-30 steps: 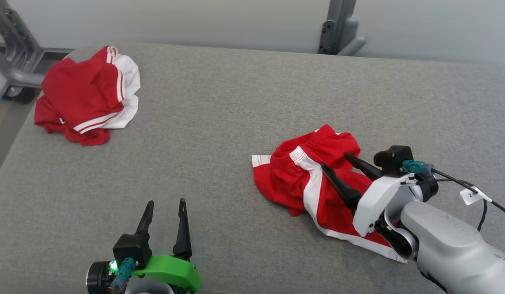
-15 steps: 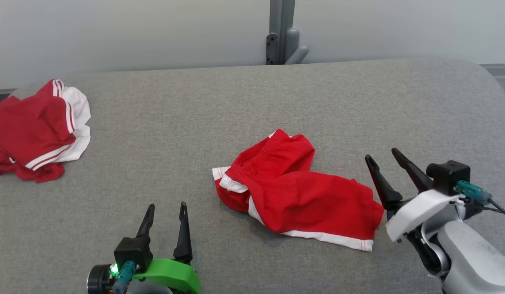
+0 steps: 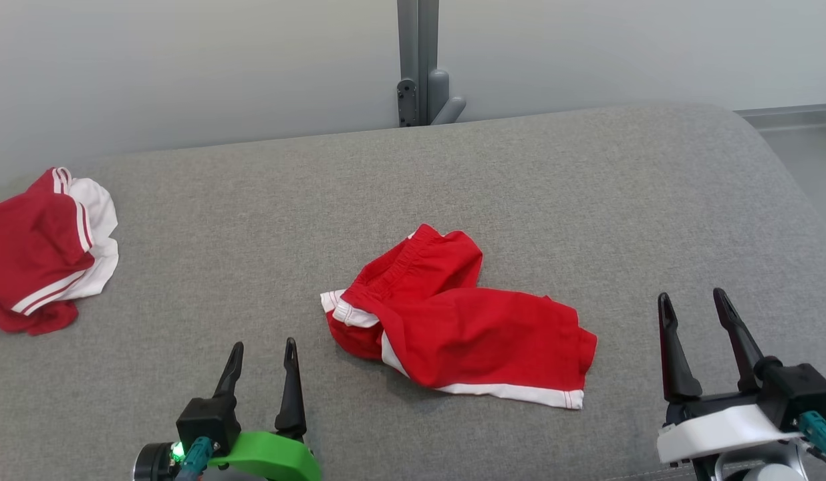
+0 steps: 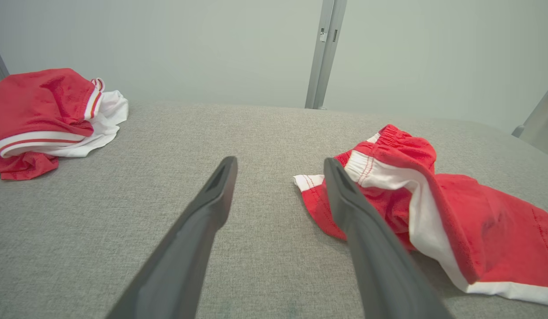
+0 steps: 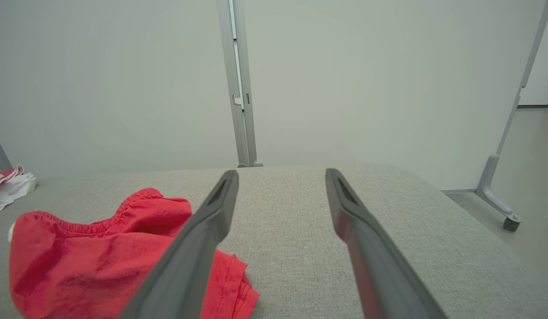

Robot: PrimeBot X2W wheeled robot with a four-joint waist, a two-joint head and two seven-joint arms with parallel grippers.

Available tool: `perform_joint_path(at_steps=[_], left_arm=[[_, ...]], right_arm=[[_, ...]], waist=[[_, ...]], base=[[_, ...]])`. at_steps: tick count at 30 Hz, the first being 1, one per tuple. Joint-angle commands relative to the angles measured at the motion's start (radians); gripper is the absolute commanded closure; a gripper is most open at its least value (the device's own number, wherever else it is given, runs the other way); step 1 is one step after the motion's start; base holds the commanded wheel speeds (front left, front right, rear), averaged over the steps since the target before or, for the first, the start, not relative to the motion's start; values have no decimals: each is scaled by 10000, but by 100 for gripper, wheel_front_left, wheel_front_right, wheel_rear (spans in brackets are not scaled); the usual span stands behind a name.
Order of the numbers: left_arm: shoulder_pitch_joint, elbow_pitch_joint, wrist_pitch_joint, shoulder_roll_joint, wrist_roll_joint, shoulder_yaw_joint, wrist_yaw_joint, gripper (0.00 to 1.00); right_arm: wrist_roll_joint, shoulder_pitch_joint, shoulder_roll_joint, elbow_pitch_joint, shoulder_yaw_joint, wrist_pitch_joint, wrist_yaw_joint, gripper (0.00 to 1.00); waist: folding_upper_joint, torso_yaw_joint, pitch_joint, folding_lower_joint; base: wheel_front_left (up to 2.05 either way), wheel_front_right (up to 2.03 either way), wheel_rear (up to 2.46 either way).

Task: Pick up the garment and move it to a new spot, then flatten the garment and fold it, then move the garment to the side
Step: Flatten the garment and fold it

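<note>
Grey padded top (image 3: pixel 587 200), red shorts (image 3: pixel 453 327) lying crumpled in the middle. Left gripper (image 3: pixel 264 343) and right gripper (image 3: pixel 692 294) are wide open, holding nothing. Fabric looks light and floppy, so I'd pinch the elastic waistband (image 3: pixel 416 259), probably the firmest bit

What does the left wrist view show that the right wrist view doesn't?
Left wrist view: the left tool, open, and the white side stripe on the red shorts. Right wrist view: the right tool, open, and a caster wheel on the floor. Both: the red shorts, the second red-and-white garment, the grey padded surface and the upright post.
</note>
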Motion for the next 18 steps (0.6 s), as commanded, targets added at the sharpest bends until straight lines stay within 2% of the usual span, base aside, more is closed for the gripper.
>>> perform_joint_path(at_steps=[1,8,18], left_arm=[[184,-65,3,26,78,88,-58,0],[431,-230,3,26,180,179,-175,0],[642,-371,3,26,137,354,13,0]], right_arm=[[-137,336,152,-259,-69,-33,-3,0],[-214,669,394,-231,11,-34,-3,0],[-255,406,438,303,192,-34,-3,0]], waist=[[0,-66,-54,0],[0,-22,-130,0],[0,200,-252,0]], base=[[0,0,0],[0,0,0],[0,0,0]])
